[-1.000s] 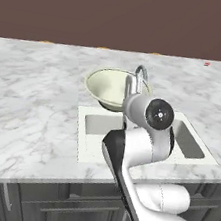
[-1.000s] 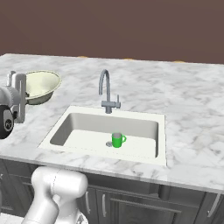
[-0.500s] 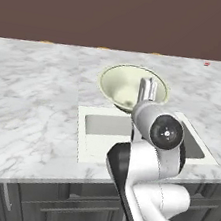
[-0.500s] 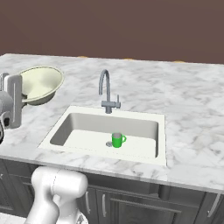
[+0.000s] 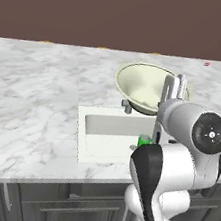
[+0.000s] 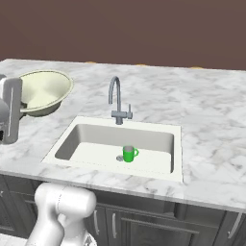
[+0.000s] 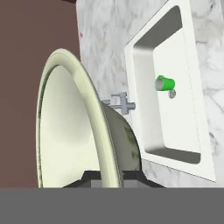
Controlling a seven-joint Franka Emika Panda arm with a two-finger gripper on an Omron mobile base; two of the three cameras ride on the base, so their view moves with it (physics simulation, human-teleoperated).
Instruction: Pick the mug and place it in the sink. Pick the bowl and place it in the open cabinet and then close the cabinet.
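Bowl's up in the air on the claw, mug's already down in the sink

Big picture first: a brown wall runs behind a long white-grey marble counter (image 6: 206, 120), with dark under-counter doors below, and no wall cabinet can be seen from here, so which way the bowl has to travel can't be told. The sink (image 6: 158, 166) sits sunk into the counter with its grey gooseneck faucet (image 6: 115, 98) at the back edge. The cream bowl (image 5: 141, 87) hangs lifted and tilted, nearer me than the sink's back edge, in front of the faucet. The gripper (image 7: 111, 177) is clenched on the bowl's rim, so the bowl stands edge-on right at the fingertips. The little green mug (image 6: 128, 153) stands upright beside the drain (image 6: 119, 158), well below the bowl.
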